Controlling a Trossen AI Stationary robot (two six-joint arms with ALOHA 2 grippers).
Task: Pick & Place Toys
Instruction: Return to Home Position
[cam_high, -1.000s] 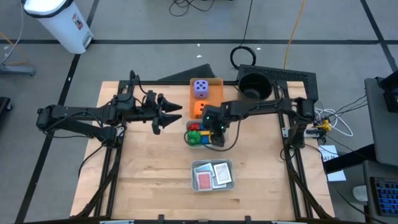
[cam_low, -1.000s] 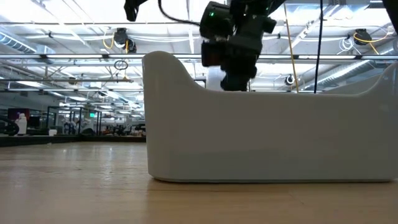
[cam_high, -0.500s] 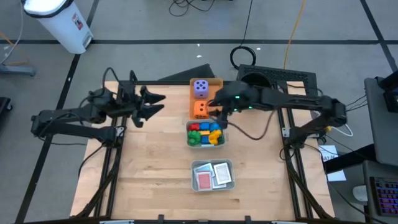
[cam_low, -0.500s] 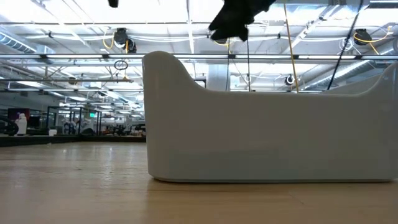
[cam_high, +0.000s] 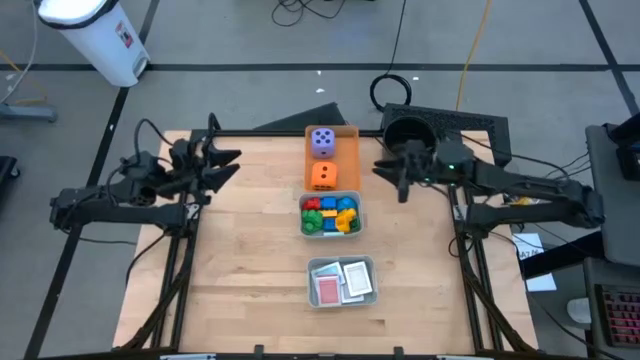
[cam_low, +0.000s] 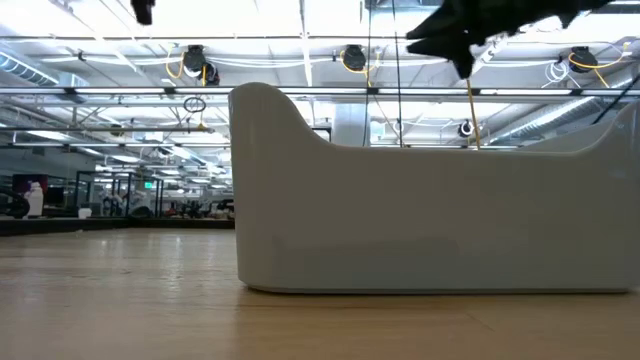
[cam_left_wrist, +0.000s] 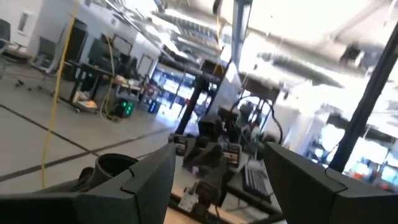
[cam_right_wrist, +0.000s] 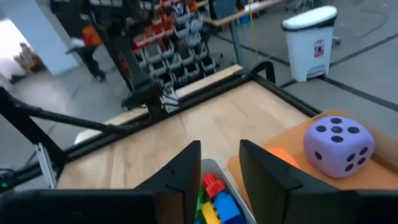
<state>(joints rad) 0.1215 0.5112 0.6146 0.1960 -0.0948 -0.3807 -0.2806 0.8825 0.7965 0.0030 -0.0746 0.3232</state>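
The step in hand is judged to be the return of both arms to rest, since no toy is seen loose on the pale wooden table (cam_high: 250, 260). It is best done by keeping each arm high and clear, so that no tray is brushed and no cable snagged.

The right claw (cam_right_wrist: 219, 152) hangs above the table, just right of the flat orange tray (cam_high: 347, 135), with its fingers closing and nothing held. The left claw (cam_left_wrist: 219, 158) is held over the table's left side, spread and empty.

On the orange tray are set a matt purple dotted die (cam_high: 322, 141) and an orange dotted die (cam_high: 322, 175). Small glossy plastic bricks (cam_high: 328, 213), red, green, blue and yellow, are heaped in the round-cornered grey rectangular tray (cam_high: 301, 213) just beside it. Thin pink and white cards (cam_high: 340, 282) are laid flat in a second grey tray (cam_high: 341, 262) farther along.
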